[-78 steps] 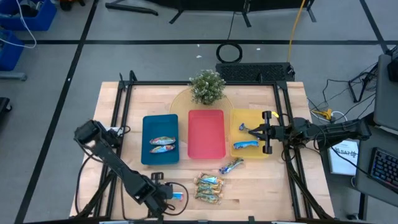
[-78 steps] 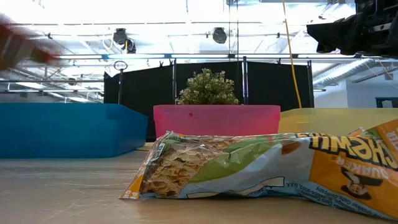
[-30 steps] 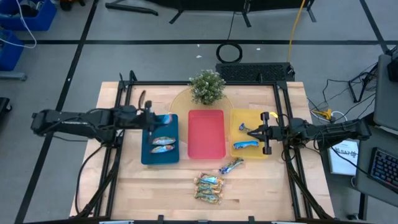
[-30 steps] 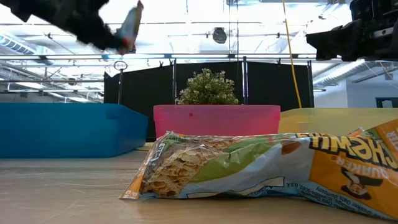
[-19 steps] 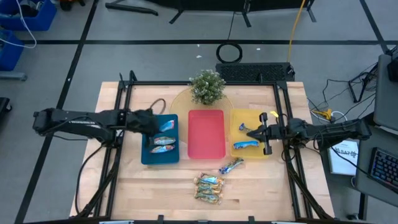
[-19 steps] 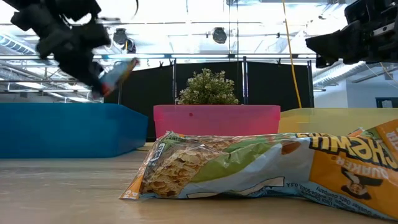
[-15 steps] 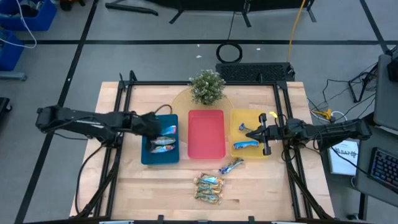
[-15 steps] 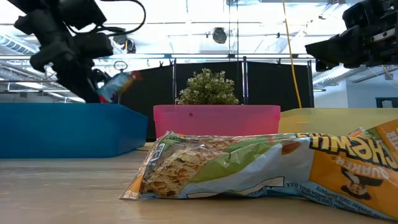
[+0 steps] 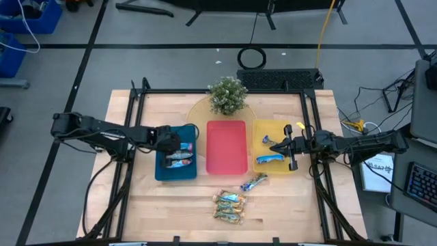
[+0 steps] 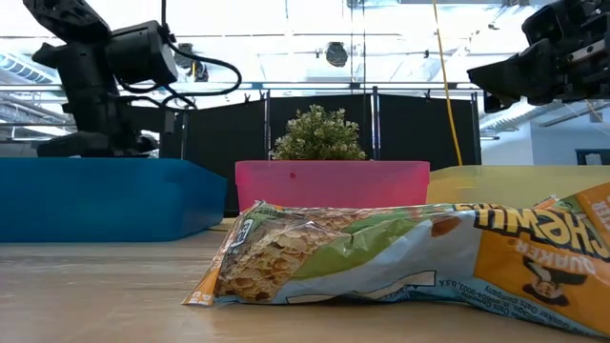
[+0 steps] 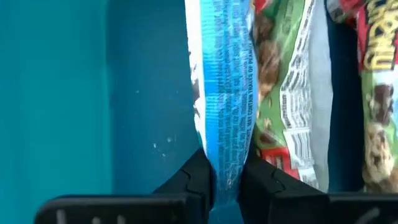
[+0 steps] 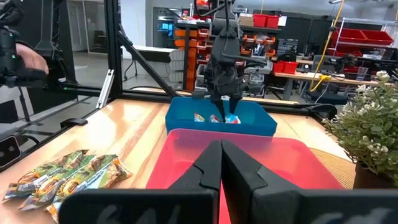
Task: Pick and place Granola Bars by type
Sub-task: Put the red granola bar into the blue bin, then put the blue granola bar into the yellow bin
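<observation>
Wooden table in workshop room; left gripper clamps blue bar inside blue tray; right gripper, fingers closed empty, over yellow tray. Shelving behind.

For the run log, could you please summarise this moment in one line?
left gripper: shut on blue bar, inside blue tray | right gripper: shut, empty, above yellow tray
</observation>
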